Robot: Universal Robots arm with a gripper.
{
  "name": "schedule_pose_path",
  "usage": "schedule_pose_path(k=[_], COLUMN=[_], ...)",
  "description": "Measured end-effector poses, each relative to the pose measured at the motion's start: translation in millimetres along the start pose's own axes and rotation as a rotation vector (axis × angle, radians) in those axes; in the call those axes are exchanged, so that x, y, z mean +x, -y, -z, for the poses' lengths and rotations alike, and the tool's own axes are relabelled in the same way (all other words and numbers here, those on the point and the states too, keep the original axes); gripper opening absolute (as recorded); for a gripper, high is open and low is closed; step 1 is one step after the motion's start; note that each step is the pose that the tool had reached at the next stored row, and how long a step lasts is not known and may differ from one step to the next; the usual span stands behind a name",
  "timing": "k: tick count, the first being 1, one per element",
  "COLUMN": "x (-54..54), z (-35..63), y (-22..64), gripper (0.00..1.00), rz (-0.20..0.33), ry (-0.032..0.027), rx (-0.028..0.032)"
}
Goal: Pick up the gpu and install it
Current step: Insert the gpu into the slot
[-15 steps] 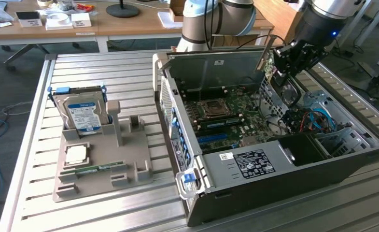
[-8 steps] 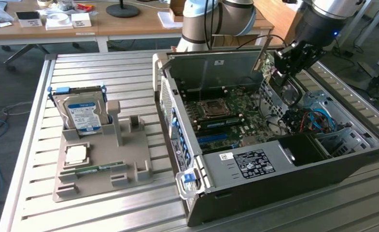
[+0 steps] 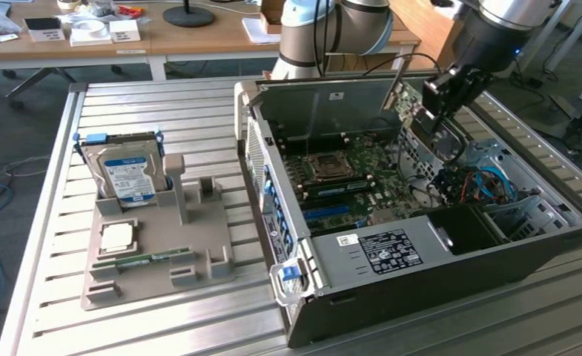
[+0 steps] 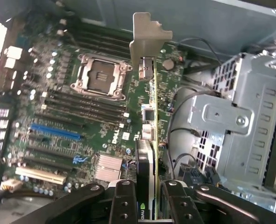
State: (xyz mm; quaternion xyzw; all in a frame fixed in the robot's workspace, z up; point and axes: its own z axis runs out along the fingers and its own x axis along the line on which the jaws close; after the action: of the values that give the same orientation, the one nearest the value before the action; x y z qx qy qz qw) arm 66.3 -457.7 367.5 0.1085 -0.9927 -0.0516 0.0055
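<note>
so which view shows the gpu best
The wrist view: the gpu runs edge-on from the gripper to its silver bracket, above the motherboard. In the exterior view it is just a small board by the gripper, over the open case.

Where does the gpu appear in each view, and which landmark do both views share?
Exterior view: the gpu hangs in the hand over the open case, toward the exterior view's right.
Wrist view: gpu edge-on, gripped by the hand, over the motherboard.
Shared landmark: the CPU socket.
</note>
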Motion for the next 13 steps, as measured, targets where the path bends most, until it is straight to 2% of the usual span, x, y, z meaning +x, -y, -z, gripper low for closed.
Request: schedule_pose_path(k=[13], x=[0.0], z=[-1.2], y=[0.1], gripper=[0.27], rz=[0.228], ry=[-0.0237], rx=[-0.0001])
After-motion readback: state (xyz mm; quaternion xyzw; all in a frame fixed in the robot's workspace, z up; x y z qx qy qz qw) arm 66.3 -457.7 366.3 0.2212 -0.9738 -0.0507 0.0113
